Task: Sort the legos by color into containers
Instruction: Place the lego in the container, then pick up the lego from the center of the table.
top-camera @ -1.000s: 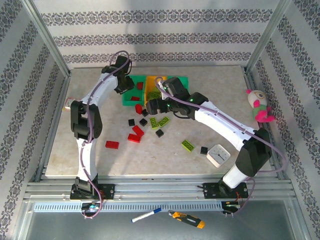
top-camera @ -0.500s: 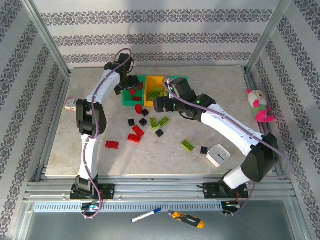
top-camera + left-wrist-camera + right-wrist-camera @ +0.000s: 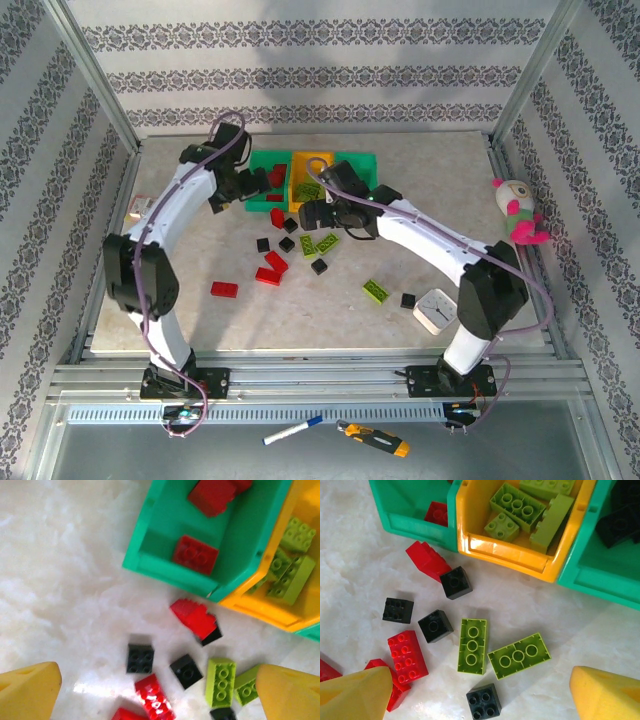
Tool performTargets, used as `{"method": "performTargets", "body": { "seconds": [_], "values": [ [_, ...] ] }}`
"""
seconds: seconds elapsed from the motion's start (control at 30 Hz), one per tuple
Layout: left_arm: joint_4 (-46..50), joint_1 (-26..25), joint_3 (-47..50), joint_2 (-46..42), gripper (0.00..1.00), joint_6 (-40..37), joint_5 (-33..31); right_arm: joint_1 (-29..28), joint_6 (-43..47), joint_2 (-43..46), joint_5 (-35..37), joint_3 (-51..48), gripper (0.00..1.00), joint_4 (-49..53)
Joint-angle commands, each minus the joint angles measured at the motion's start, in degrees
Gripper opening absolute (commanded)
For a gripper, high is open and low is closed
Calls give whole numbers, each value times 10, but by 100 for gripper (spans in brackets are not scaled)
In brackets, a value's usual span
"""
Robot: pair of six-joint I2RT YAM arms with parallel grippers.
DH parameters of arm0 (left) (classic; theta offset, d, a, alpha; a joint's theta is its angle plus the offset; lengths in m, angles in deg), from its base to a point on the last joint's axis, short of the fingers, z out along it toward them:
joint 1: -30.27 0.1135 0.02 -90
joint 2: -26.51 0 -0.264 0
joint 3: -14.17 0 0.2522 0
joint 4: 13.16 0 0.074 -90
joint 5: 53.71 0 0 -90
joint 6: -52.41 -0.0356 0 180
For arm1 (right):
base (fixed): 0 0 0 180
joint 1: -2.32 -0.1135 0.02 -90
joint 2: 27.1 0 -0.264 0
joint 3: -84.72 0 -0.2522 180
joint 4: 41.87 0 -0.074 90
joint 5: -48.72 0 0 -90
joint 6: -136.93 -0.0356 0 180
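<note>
legos (image 3: 472, 646) clustered before containers (image 3: 500, 552), bare tabletop (image 3: 440, 190) rightward

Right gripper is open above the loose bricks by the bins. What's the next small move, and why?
Probably lower the right gripper onto the lime brick under it and close. Its jaws stand open and empty, and the yellow bin just beyond already holds lime pieces.

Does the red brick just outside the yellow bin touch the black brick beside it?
Touching. The right wrist view shows the black brick pressed against the red brick, no gap.
</note>
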State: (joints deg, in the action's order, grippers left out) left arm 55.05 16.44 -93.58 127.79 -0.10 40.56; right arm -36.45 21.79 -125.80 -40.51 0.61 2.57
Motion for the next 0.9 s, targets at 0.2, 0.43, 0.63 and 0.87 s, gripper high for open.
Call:
{"method": "performTargets", "body": {
  "seconds": [0.2,0.43,0.63,0.87],
  "values": [
    [-86,-4,213,-136,99,13,12,20,-136,-92,45,89,89,132],
    [-244,-13,346,-244,99,-82,75,52,-291,-125,2,66,86,111],
    [-334,-29,417,-310,99,-170,122,56,-380,-143,-15,47,83,101],
    [-373,-42,450,-348,99,-239,156,52,-421,-166,-57,34,79,79]
  ]
}}
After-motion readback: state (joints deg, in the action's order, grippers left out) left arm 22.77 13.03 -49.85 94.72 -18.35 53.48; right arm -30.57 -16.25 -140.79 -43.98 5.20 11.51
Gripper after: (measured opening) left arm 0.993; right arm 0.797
